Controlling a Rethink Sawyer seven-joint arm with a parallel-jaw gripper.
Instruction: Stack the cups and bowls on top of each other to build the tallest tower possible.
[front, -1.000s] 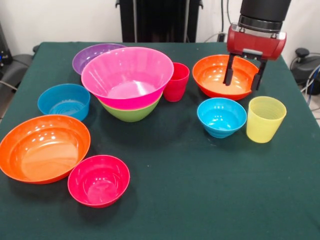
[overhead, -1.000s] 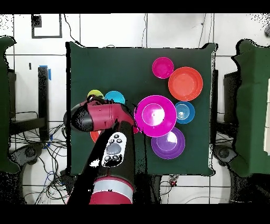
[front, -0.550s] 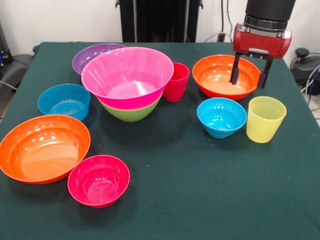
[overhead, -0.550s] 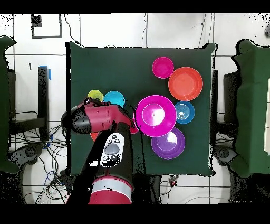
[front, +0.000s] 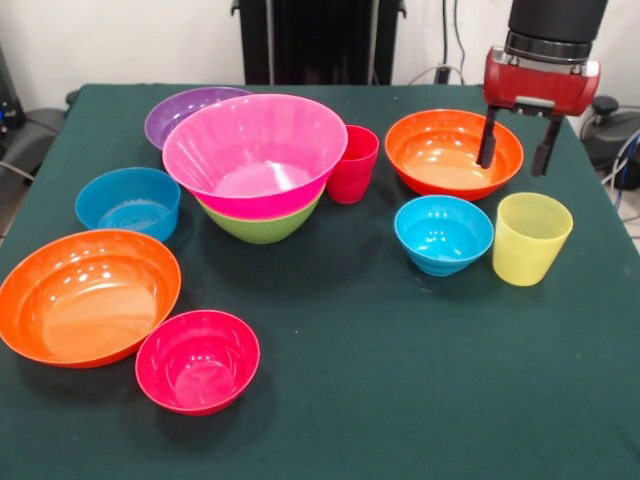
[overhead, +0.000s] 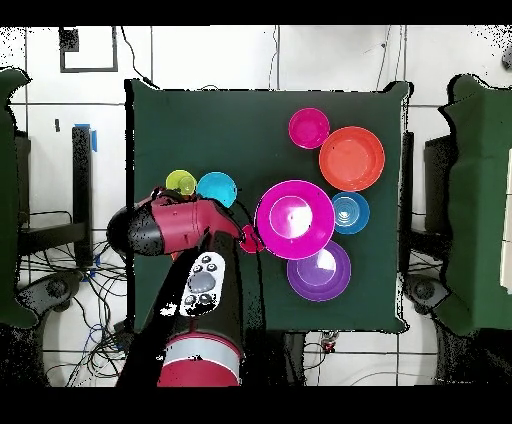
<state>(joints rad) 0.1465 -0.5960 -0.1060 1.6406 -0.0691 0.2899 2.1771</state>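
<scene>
- Far left on the bench (front: 400, 400) we've got a wide orange bowl (front: 88, 297) with a small red-pink bowl (front: 198, 360) touching its rim, and a blue bowl (front: 128, 203) just behind them. All loose, none of these three stacked.
- Middle-left is the tower (front: 256, 165): the big pink bowl nested in the green bowl (front: 262, 226), purple bowl (front: 180, 113) tucked behind, red cup (front: 353, 163) right beside it.
- Right of that sit the second orange bowl (front: 452, 153), another small blue bowl (front: 443, 234) and the yellow cup (front: 531, 238).
- The gripper (front: 518, 151) hangs spread open and empty over the orange bowl's right rim, clear above the yellow cup.
- Our guess is it's lining up on the rim or the cup. For a rim grab we'd put one finger inside the wall and one outside, drop straight down, then squeeze gently since the plastic looks slick.
- Lift vertically so we don't knock the cup or blue bowl nearby.
</scene>
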